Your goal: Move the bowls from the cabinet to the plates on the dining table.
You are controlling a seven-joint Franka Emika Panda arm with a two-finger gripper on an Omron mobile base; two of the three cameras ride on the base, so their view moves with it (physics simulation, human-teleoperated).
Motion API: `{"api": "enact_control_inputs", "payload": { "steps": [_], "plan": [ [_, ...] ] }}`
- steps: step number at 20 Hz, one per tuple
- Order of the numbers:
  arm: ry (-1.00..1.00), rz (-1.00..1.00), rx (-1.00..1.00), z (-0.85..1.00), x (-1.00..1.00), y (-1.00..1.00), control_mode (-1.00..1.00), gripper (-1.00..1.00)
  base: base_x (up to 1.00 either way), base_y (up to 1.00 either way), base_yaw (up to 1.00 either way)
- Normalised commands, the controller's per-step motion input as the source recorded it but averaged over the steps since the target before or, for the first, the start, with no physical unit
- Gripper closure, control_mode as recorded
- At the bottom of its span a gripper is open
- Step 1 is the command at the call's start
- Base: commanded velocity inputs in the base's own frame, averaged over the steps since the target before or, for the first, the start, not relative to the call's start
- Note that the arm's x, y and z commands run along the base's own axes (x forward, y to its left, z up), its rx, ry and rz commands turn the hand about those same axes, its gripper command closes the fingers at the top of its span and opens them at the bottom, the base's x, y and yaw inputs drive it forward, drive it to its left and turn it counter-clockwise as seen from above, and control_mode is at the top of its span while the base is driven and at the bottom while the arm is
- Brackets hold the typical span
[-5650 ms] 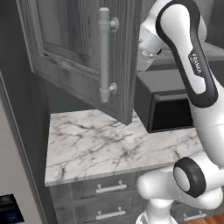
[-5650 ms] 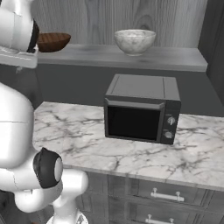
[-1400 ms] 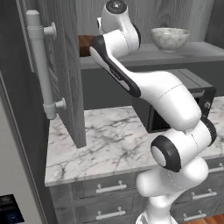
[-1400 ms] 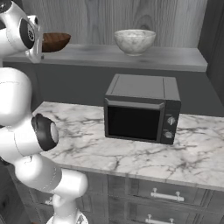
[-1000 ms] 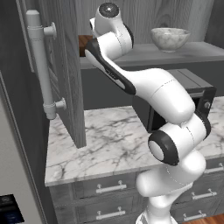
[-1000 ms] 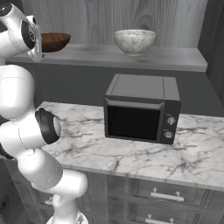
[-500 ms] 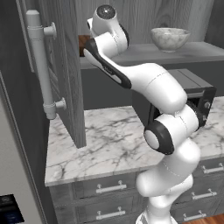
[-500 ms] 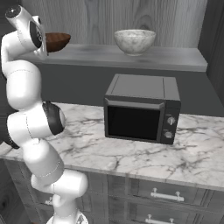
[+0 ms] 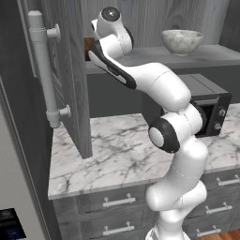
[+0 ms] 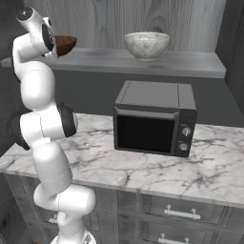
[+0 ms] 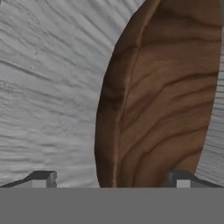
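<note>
Jaws stood wide apart in the hand view, one fingertip [image 11: 43, 178] on each side of the brown bowl's [image 11: 162, 96] rim — straddling it, not clamped. That bowl sat on the cabinet shelf [image 10: 143, 61], directly ahead of the jaws; the marble bowl [image 10: 147, 45] rested on the same shelf, well off to one side.
</note>
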Motion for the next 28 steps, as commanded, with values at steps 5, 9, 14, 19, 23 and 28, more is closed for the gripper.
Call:
{"api": "enact_control_inputs", "payload": {
  "steps": [5,9,14,19,23,28],
  "plan": [
    [0.00,0.05,0.00,0.01,0.45,0.22,-1.00,-1.00,0.00,0.00,0.00],
    [0.00,0.06,-0.01,0.00,0.47,0.23,-1.00,-1.00,0.00,0.00,0.00],
    [0.01,0.09,-0.05,-0.49,0.20,0.39,-1.00,-1.00,0.00,0.00,0.00],
    [0.03,0.13,-0.09,-0.85,0.01,0.39,-1.00,1.00,0.00,0.00,0.00],
    [0.03,0.11,-0.02,-0.80,0.01,0.25,-1.00,1.00,0.00,0.00,0.00],
    [0.00,0.07,0.00,-0.13,0.02,0.01,-1.00,1.00,0.00,0.00,0.00]
  ]
}}
